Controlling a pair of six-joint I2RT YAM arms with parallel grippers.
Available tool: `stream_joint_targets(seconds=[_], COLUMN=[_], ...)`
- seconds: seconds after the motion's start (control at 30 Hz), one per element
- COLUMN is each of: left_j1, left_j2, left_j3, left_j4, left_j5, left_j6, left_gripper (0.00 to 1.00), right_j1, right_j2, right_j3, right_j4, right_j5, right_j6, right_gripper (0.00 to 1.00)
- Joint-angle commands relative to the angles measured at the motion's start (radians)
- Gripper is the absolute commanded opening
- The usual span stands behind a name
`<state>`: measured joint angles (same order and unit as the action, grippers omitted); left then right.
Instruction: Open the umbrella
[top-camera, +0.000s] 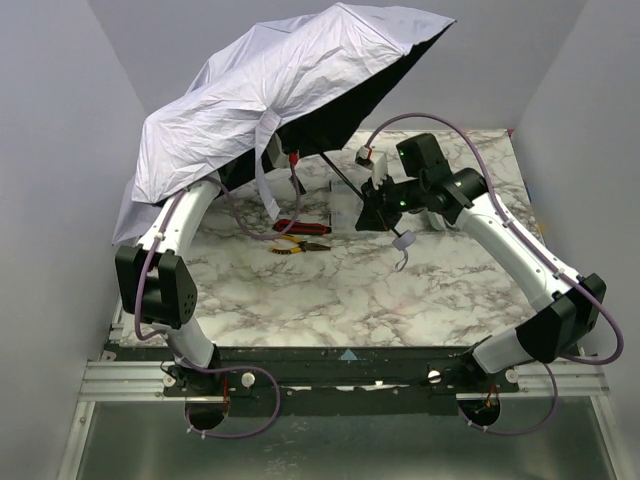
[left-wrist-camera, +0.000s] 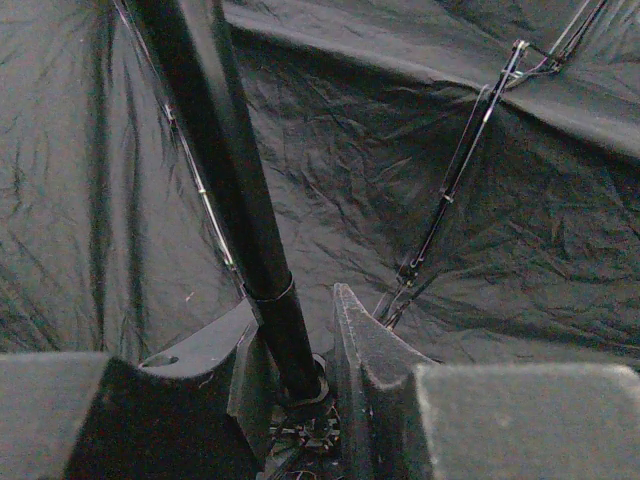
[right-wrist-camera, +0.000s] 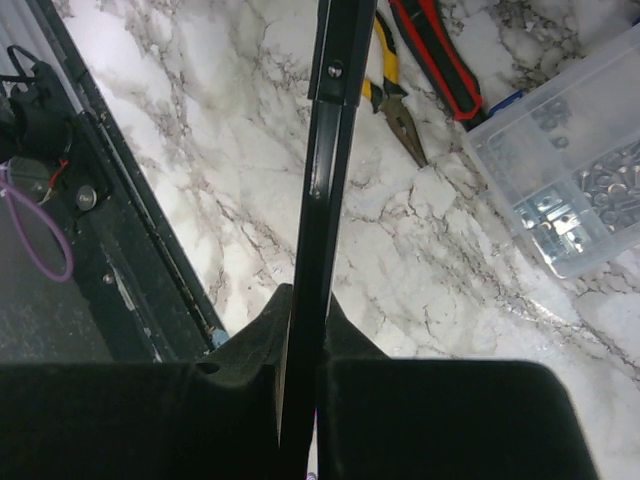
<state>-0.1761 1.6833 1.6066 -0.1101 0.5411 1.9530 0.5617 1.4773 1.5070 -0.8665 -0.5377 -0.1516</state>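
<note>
The umbrella (top-camera: 280, 90) is open. Its pale lavender-white canopy tilts over my left arm, with the black underside (left-wrist-camera: 330, 160) facing the table. The thin black shaft (top-camera: 345, 180) slants down to the right, to the small handle (top-camera: 404, 240). My left gripper (left-wrist-camera: 292, 300) is hidden under the canopy in the top view. In the left wrist view its fingers (left-wrist-camera: 350, 330) close round the shaft (left-wrist-camera: 215, 150) near its top end. My right gripper (top-camera: 375, 215) is shut on the lower shaft (right-wrist-camera: 325, 150) above the table, fingertips (right-wrist-camera: 345, 320) pressed to both sides. No mint-green case is in view.
Yellow-handled pliers (top-camera: 300, 247) and a red-and-black tool (top-camera: 300, 227) lie on the marble table (top-camera: 350, 290) under the canopy's edge. A clear parts box (right-wrist-camera: 570, 190) stands beside the shaft. Grey walls close in both sides. The dark front rail (right-wrist-camera: 130, 260) runs along the near edge.
</note>
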Motion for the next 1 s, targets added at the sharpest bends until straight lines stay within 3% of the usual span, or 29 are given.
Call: stream_joint_targets(seconds=[0.0, 0.33, 0.67, 0.8, 0.97], left_j1=[0.299, 0.357, 0.387, 0.36, 0.238], left_j2=[0.096, 0.161, 0.149, 0.065, -0.038], left_j3=[0.111, 0.209, 0.187, 0.088, -0.001], left_j4=[0.168, 0.196, 0.215, 0.17, 0.044], left_j5=[-0.474, -0.512, -0.488, -0.36, -0.216], left_j6=[0.016, -0.021, -0.06, -0.069, -0.124], left_gripper=[0.27, 0.31, 0.24, 0.32, 0.47], right_j1=[0.027, 0.027, 0.027, 0.027, 0.027], right_j2=[-0.124, -0.126, -0.133, -0.123, -0.063], right_j3=[-0.054, -0.082, -0.087, -0.056, 0.057], right_j4=[-0.416, -0.449, -0.445, -0.386, -0.274], right_j5=[-0.163, -0.136, -0.134, -0.18, -0.248], right_j6=[-0.195, -0.221, -0.219, -0.182, -0.11], right_gripper=[0.0, 0.0, 0.0, 0.0, 0.0])
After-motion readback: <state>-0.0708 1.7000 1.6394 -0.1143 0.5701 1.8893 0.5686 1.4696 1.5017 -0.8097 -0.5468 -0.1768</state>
